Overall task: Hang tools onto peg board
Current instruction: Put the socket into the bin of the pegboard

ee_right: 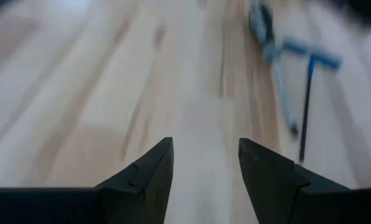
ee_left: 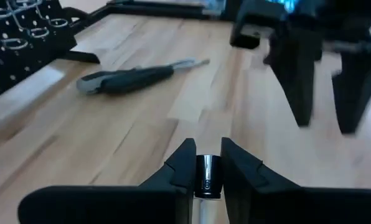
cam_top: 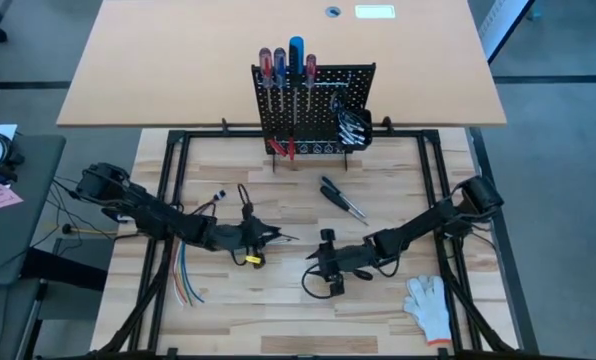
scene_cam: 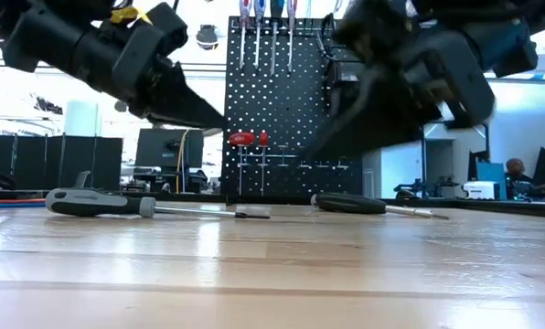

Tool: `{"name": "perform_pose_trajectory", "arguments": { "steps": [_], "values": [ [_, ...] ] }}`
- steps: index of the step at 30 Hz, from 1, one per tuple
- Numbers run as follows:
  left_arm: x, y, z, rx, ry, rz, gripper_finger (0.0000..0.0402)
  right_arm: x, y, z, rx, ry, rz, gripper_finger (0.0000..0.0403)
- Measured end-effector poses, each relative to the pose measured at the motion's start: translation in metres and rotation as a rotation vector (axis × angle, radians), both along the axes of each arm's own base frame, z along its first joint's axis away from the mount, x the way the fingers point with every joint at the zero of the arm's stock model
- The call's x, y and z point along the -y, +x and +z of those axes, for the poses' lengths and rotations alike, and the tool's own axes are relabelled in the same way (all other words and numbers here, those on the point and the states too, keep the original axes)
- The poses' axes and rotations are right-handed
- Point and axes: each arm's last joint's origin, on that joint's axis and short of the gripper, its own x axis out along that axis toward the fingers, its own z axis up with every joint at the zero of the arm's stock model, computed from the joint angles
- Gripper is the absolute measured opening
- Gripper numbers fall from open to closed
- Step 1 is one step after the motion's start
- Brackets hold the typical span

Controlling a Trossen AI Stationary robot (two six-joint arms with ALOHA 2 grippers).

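Observation:
The black peg board [cam_top: 313, 105] stands upright at the table's far middle. Several screwdrivers [cam_top: 286, 68] hang along its top, and a small black bin [cam_top: 355, 127] sits at its lower right. Two black-handled screwdrivers [cam_top: 343, 198] lie flat on the wood in front of it; one also shows in the left wrist view [ee_left: 129, 78]. My left gripper [cam_top: 278, 238] is at mid-table, shut on a small silver metal tool [ee_left: 206, 177]. My right gripper [cam_top: 318, 262] is open and empty just to its right, fingers [ee_left: 297, 74] slanting down toward the table's left above the wood. My left gripper pinches the small silver tool between its two fingers, its rounded end [ee_left: 207, 168] showing between the fingertips. The tool lies along the fingers. The fingers [scene_cam: 195, 108] slant down toward the table's right and stay above the wood.
A bundle of coloured wires [cam_top: 185, 282] lies at the near left. A white glove [cam_top: 430, 305] lies at the near right. Bare wood [ee_right: 142, 81] lies under my right gripper. A black frame [cam_top: 178, 140] borders the wooden top.

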Motion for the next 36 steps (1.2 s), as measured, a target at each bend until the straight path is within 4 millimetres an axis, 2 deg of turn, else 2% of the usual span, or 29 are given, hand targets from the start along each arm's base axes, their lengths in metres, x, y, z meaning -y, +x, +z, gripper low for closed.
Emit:
{"name": "perform_pose_trajectory", "arguments": {
  "steps": [6,12,16,20,23,27,32,36],
  "values": [
    [0.002,0.009,0.001,0.193,-0.182,0.035,0.0040,-0.012,0.002,0.013,0.165,-0.119,-0.017,0.0187],
    [-0.002,0.027,-0.040,0.120,-0.309,0.058,0.0040,-0.025,-0.009,0.009,0.133,-0.293,-0.102,0.0187],
    [-0.001,0.056,-0.056,0.065,-0.346,0.028,0.0040,-0.030,-0.017,0.002,0.057,-0.350,-0.077,0.0187],
    [-0.002,0.093,-0.066,-0.081,-0.312,0.011,0.0040,-0.033,-0.031,-0.001,-0.031,-0.442,-0.118,0.0187],
    [-0.008,0.120,-0.064,-0.183,-0.256,0.041,0.0049,-0.029,-0.043,0.003,-0.102,-0.450,-0.168,0.0187],
    [-0.017,0.144,-0.058,-0.234,-0.189,0.051,0.0067,-0.021,-0.053,0.008,-0.169,-0.402,-0.243,0.0187],
    [-0.025,0.152,-0.041,-0.217,-0.111,0.025,0.0107,-0.013,-0.052,0.002,-0.203,-0.337,-0.292,0.0187],
    [-0.028,0.147,-0.028,-0.255,-0.087,0.022,0.0144,-0.001,-0.047,-0.020,-0.292,-0.298,-0.303,0.0187]
  ]
}}
